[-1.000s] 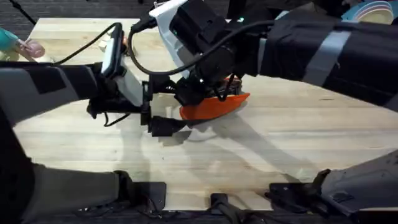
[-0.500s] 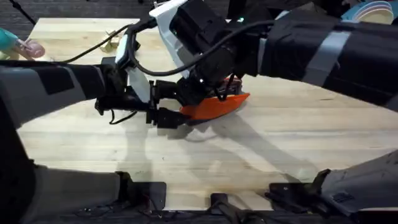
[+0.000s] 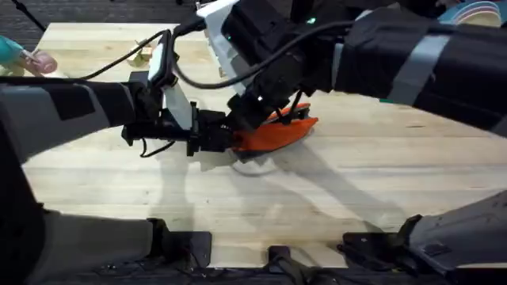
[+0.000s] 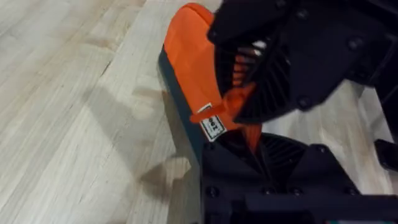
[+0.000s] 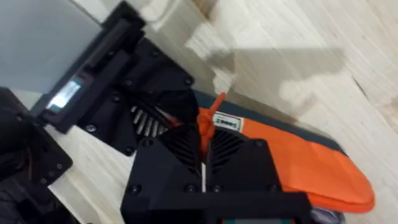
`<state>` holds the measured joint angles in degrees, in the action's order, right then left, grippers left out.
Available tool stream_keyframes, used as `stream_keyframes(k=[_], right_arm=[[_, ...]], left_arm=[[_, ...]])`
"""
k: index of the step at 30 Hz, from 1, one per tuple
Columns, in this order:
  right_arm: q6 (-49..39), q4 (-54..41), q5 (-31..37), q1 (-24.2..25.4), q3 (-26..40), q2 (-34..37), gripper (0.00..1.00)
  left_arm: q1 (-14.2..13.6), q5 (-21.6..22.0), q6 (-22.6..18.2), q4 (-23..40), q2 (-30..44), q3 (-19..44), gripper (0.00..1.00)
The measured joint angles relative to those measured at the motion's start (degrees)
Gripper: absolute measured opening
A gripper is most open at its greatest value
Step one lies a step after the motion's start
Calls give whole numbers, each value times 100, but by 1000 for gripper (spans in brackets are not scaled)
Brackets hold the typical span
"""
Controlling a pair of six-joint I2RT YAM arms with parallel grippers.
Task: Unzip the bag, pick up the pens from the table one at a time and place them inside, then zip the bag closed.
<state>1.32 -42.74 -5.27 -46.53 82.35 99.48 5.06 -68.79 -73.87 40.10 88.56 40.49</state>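
The left gripper [image 3: 224,139] is seen at the near-left end of the bag [image 3: 277,134], its jaws closed. The bag, an orange pouch with a dark underside, is laid near the middle of the table [image 3: 356,198]. The right gripper [image 5: 204,163] is closed on the orange pull tab [image 5: 208,121] at that same end of the bag.
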Motion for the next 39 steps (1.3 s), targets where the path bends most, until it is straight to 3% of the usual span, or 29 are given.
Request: stream_keyframes(k=[22,39], right_arm=[[64,-583,-528,1644,31,0,31],[65,-620,-443,2776,31,2,33]], left_arm=[[-44,-116,17,-64,-1,0,44],[-44,-77,17,-73,-1,0,44]])
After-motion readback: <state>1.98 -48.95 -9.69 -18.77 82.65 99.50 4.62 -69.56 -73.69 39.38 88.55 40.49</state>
